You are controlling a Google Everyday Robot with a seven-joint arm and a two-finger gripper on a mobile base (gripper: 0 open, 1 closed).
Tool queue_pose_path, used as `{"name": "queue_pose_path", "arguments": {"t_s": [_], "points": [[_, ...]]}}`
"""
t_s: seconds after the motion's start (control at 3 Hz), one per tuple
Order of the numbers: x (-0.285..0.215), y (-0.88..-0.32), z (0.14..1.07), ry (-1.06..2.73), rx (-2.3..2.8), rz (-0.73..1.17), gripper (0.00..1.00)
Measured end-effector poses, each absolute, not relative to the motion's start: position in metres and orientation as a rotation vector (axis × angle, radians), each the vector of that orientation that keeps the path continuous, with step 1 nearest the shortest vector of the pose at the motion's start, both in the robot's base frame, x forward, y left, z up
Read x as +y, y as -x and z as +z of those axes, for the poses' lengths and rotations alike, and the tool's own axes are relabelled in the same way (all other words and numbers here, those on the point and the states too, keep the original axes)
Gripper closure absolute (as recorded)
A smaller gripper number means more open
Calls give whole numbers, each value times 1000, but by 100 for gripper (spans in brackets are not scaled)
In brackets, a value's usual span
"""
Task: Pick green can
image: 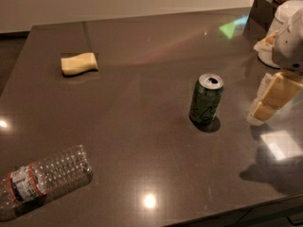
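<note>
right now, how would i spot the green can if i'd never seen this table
On the dark table, look right of centre, left of the gripper at the right edge. The green can stands upright there, silver-topped; the clear bottle lies flat at front left.

The green can (206,100) stands upright on its base, a small dark green drink can with lighter green markings and a silver top whose pull-tab opening shows dark. It sits to the left of the gripper (265,103), near it but clearly apart, nothing touching it. The gripper hangs at the right edge.
</note>
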State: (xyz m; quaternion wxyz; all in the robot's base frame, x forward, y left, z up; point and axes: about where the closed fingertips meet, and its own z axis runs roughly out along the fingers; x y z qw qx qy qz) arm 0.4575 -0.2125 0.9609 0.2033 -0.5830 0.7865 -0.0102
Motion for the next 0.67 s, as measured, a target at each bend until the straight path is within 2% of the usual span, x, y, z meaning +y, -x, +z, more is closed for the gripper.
{"name": "queue_pose_path", "arguments": {"t_s": [0.67], "points": [[-188,-484,937,1559,2118,89,0]]}}
